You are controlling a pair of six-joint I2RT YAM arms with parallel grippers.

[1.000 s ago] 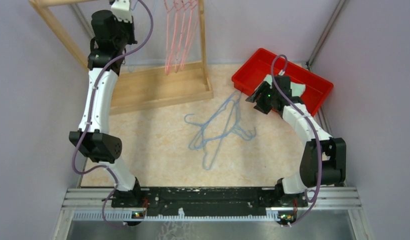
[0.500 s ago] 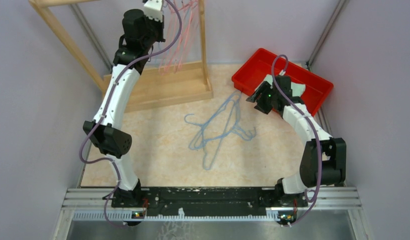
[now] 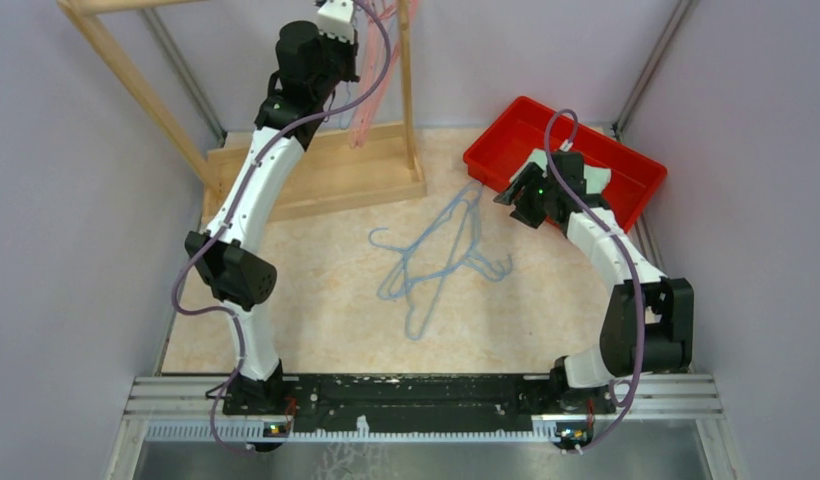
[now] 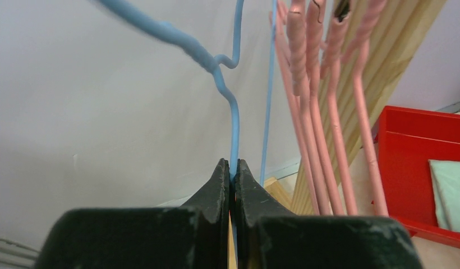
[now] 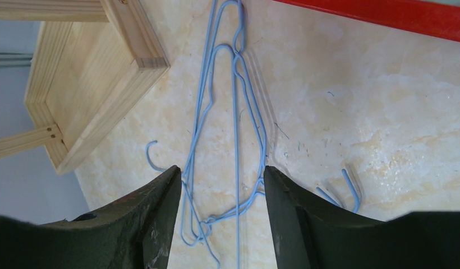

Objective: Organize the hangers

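My left end effector (image 4: 231, 166) clamps the blue hanger (image 4: 235, 134), neck twist just above: light, springy wire, likely to swivel.

Bench (image 3: 316, 310): cream surface with pale orange marbled mottling.
Loose hangers (image 3: 436, 255): light blue, plain wire.
Single hanger (image 4: 234, 123) at the left end effector (image 4: 230, 168): light blue.
Hung hangers (image 4: 312, 112): pink, with a spiral twist pattern at the necks.
Rack (image 3: 316, 175): pale natural wood, grain visible.
Bin (image 3: 626, 178): bright red. Item inside (image 4: 449, 193): pale green.
Left end effector and right end effector (image 5: 222, 185): black fingers.
Left arm (image 3: 251, 190) and right arm (image 3: 601, 240): white and black segments.
Cables (image 3: 636, 330): purple.
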